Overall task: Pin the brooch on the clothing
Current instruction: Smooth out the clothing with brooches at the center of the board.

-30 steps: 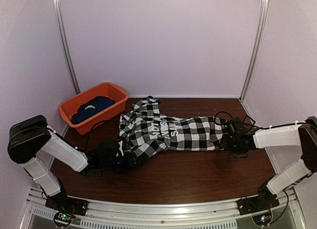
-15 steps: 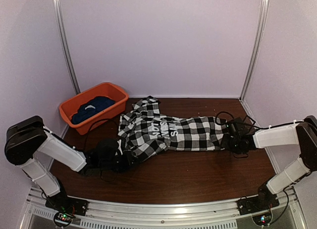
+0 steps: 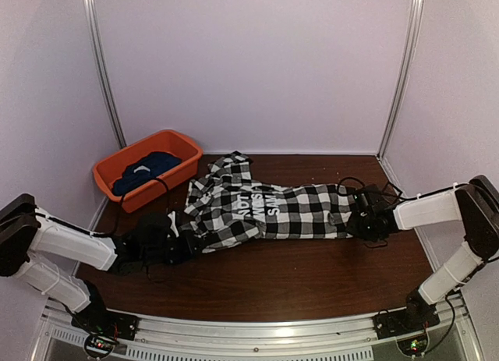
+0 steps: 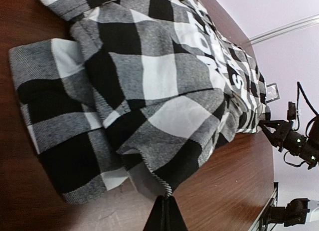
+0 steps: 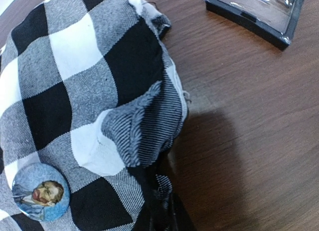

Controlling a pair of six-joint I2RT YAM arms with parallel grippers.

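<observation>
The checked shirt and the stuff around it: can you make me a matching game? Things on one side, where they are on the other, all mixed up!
Things
1. round blue brooch with a bearded man's face
2. dark navy-blue garment
3. flat black case with a clear lid
4. orange plastic tub

Places
A. inside the orange plastic tub
B. on the black-and-white checked shirt
C. on the bare brown wooden table, past the shirt's edge
D. at the table's far left corner

Pairs: 1-B, 2-A, 3-C, 4-D

White block lettering (image 3: pixel 258 201) on the checked shirt (image 3: pixel 308 211); turned sideways, the word "NOT" readable.
</observation>
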